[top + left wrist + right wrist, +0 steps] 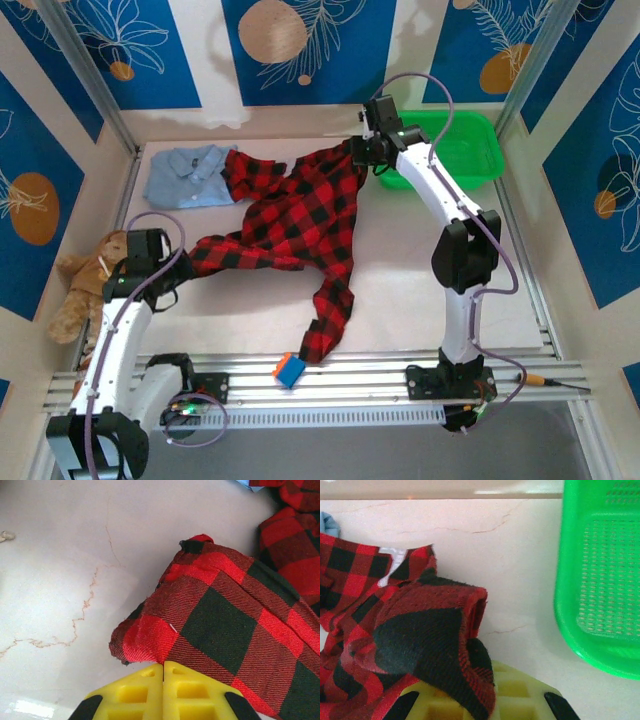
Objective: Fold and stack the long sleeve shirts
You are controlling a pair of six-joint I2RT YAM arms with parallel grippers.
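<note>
Red-and-black checked shirt [300, 215]: lying open and rumpled across the middle of the table [250, 320], with one sleeve trailing toward the near edge. Left gripper [163, 666]: jaws together, pinching a corner of the checked cloth on the left side, raised above the table. Right gripper [362, 150]: clamping a bunched fold of the same shirt at the far side, the cloth draping over its fingers [520, 690]. The two holds are sitting at opposite ends, which looks like a way of drawing the shirt flat before any fold is made. Light blue shirt [188, 175]: resting compact at the far left corner, its edge meeting the checked one, likely waiting as part of the stack. Green basket [470, 150]: standing just beside the right gripper. Stuffed toy [85, 285]: lying off the table's left edge. Small blue block [290, 372]: sitting on the near rail by the cuff.
</note>
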